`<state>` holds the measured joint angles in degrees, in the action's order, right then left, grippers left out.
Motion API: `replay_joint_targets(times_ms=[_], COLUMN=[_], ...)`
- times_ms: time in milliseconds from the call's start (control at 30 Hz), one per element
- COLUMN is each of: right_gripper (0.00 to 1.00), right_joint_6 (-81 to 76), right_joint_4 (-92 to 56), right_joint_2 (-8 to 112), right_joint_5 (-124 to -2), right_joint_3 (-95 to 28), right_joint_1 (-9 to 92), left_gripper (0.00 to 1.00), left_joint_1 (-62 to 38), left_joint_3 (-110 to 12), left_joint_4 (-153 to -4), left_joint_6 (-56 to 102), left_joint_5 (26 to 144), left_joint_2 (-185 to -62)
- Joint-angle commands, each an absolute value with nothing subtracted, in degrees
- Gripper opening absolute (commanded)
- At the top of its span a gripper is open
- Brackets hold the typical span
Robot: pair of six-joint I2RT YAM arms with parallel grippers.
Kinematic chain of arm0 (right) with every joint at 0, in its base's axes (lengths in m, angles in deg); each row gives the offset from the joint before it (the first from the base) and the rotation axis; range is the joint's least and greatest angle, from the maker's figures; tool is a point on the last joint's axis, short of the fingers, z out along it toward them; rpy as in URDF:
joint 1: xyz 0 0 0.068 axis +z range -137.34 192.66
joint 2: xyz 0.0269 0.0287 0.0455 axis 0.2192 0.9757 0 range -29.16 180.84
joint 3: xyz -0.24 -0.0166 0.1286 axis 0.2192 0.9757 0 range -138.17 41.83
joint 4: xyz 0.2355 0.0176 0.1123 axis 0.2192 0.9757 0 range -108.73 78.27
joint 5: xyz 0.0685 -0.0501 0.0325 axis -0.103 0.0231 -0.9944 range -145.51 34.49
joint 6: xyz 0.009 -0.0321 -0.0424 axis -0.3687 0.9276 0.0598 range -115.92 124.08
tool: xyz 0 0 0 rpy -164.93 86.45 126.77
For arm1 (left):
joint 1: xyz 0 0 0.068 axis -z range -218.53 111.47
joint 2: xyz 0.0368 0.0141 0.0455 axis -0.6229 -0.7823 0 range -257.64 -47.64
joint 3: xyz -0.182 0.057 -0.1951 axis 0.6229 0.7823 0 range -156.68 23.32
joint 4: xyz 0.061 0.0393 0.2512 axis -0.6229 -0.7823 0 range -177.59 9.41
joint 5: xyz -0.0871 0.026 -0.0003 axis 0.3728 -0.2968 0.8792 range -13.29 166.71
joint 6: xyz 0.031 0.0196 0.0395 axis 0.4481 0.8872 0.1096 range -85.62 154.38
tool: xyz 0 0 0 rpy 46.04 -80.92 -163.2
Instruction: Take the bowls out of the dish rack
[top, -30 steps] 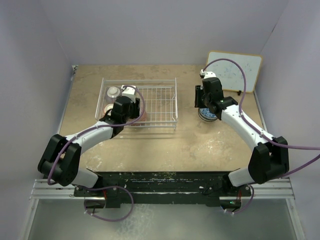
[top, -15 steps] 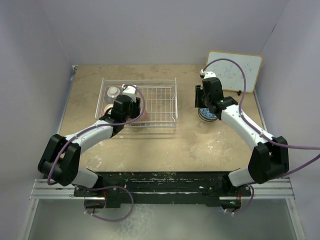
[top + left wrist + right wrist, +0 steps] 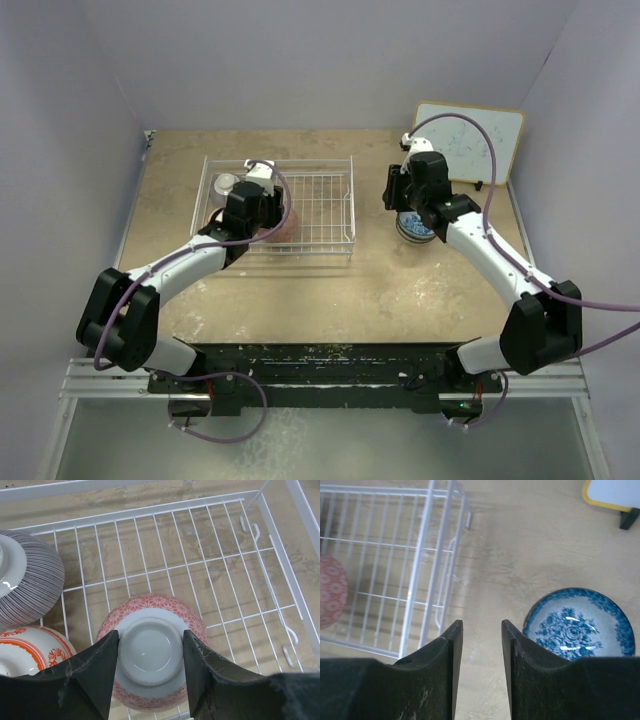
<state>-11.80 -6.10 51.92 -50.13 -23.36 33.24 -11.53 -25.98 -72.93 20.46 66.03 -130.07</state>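
The white wire dish rack sits left of centre. Inside it, an upside-down pinkish patterned bowl has my left gripper shut on its white foot ring, one finger touching each side. A grey striped bowl and an orange-and-white bowl lie upside down beside it at the rack's left end. My right gripper hangs open and holds nothing, over bare table between the rack and an upright blue-and-white bowl.
A white board with an orange frame leans at the back right corner. The rack's right half holds no bowls. Walls close in the table at the back and both sides.
My left gripper has shifted slightly toward the back of the rack with its fingers staying on the pinkish bowl. My right gripper has moved a little to the left and back.
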Motion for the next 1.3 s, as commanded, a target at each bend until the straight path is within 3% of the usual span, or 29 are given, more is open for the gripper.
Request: replay_joint_targets(times_ms=[0, 233, 500, 767, 1267], right_gripper=[0.39, 0.42, 0.53, 0.62, 0.63], right_joint_6=[-15.1, -23.0, -36.9, -37.6, -43.7], right_joint_4=[-13.3, -26.0, -46.1, -47.5, -57.1], right_joint_2=[47.9, 49.1, 54.0, 55.1, 58.7], right_joint_5=[-57.6, -79.4, -93.2, -93.5, -97.5], right_joint_3=[-22.5, -19.0, -13.8, -13.3, -11.4], right_joint_1=[33.2, 33.2, 33.2, 33.2, 33.3], left_gripper=[0.0, 0.0, 0.0, 0.0, 0.0], left_joint_1=[-11.7, -11.7, -12.3, -14.0, -18.5], left_joint_3=[-28.5, -27.8, -26.7, -26.0, -19.4], left_joint_4=[-67.7, -64.9, -62.1, -58.7, -42.4], left_joint_6=[19.5, 17.5, 14.3, 7.5, -8.8], left_joint_5=[65.6, 69.1, 69.8, 79.6, 89.9], left_joint_2=[-128.2, -126.7, -124.1, -124.5, -124.6])
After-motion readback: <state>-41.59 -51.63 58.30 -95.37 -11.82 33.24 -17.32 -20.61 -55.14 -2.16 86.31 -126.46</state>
